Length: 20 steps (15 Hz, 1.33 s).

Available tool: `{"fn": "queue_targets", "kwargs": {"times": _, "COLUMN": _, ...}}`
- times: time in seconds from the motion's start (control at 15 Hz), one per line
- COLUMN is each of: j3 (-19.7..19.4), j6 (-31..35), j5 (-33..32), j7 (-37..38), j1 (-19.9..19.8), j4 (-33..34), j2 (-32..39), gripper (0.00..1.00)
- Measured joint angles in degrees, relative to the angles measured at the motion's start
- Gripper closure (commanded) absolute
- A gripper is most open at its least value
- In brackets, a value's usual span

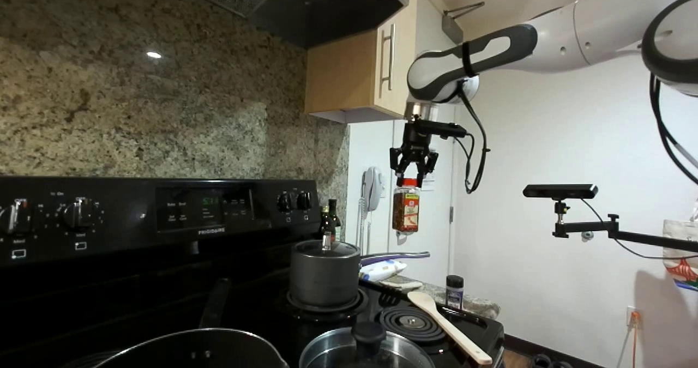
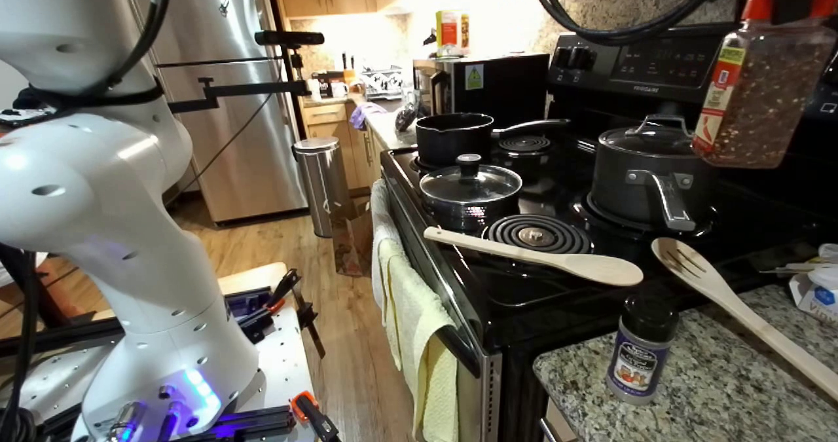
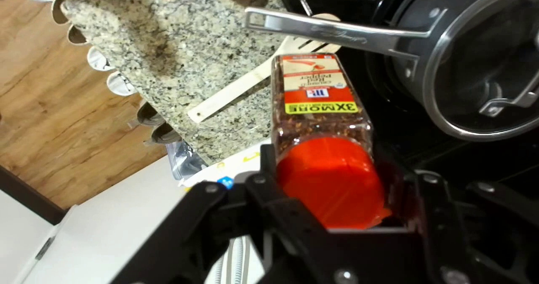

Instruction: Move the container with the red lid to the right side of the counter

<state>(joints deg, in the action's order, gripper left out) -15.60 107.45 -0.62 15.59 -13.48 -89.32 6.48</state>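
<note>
Crushed red pepper bottle hangs upright in midair, red lid clamped between gripper jaws. Wrist view makes label legible, though upside down: "Crushed Red Pepper", "3XMORE". Granite counter and slotted wooden spatula lie below. Stove control panel reads "FRIGIDAIRE". Only exterior views show dark bottles behind lidded gray saucepan, steel refrigerator, yellow towel on oven handle. Black-capped spice jar: label print unclear.

Glossy plastic red lid, smooth wooden spoon, shiny metal fridge, rough cloth towel
</note>
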Motion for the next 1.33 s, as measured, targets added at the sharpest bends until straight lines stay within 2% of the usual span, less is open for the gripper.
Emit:
{"fn": "queue_targets", "kwargs": {"times": 0.07, "j3": -0.6, "j6": 0.0, "j5": 1.08, "j7": -2.83, "j1": -1.18, "j4": 0.0, "j2": 0.07, "gripper": 0.4}}
{"fn": "queue_targets", "kwargs": {"times": 0.33, "j3": -1.46, "j6": 0.0, "j5": 2.38, "j7": -5.24, "j1": -2.97, "j4": 0.01, "j2": 0.32, "gripper": 0.4}}
{"fn": "queue_targets", "kwargs": {"times": 0.4, "j3": -1.39, "j6": 0.0, "j5": 2.38, "j7": -5.24, "j1": -2.85, "j4": 0.01, "j2": 0.34, "gripper": 0.65}}
{"fn": "queue_targets", "kwargs": {"times": 0.67, "j3": -1.16, "j6": -0.02, "j5": 2.38, "j7": -5.26, "j1": -2.74, "j4": 0.15, "j2": 0.84, "gripper": 0.65}}
{"fn": "queue_targets", "kwargs": {"times": 0.93, "j3": -1.08, "j6": -1.62, "j5": 3.19, "j7": -9.41, "j1": -3.28, "j4": 3.69, "j2": 4.77, "gripper": 0.65}}
{"fn": "queue_targets", "kwargs": {"times": 1.33, "j3": -1.92, "j6": -4.29, "j5": 3.74, "j7": -17.0, "j1": -8.57, "j4": 12.36, "j2": 10.91, "gripper": 0.65}}
